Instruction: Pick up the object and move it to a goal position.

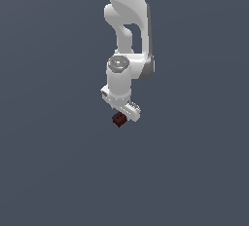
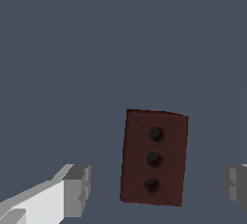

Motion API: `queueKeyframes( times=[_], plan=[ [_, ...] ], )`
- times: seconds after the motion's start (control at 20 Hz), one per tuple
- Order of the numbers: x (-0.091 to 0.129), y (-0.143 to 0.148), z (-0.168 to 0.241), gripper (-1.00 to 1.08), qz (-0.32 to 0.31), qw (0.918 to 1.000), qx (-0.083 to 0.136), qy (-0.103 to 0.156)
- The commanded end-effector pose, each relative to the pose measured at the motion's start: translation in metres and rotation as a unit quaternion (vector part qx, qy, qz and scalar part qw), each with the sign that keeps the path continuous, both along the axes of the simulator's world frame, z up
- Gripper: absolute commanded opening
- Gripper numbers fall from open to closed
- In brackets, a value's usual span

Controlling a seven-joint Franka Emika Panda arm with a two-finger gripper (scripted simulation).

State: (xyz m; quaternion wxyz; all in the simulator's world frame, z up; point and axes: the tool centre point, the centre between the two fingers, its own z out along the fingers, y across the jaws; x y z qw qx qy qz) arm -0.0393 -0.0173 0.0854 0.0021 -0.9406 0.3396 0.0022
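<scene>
red-brown and matte, the object [image 2: 154, 156] is seen between the two spread fingers [image 2: 77, 190] of the end effector [image 2: 157, 189], touching neither; the end effector is held wide and nothing is gripped. three dark studs are lined along its flat rectangular top, the edges crisp. a miss could be caused by closing too high, or the brick could be twisted out if one pale grey pad lands first. beyond it, only the smooth slate-grey bench [image 1: 53, 171] is shown; no goal mark can be seen.
</scene>
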Motion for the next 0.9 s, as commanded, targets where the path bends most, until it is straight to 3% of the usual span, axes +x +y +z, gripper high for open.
queueKeyframes(
  times=[0.0,0.85],
  plan=[
    [-0.002,-0.001,-0.004,1.00,-0.019,0.9998,-0.001,-0.001],
    [-0.007,-0.002,-0.029,1.00,-0.041,0.9991,-0.003,-0.001]
  ],
)
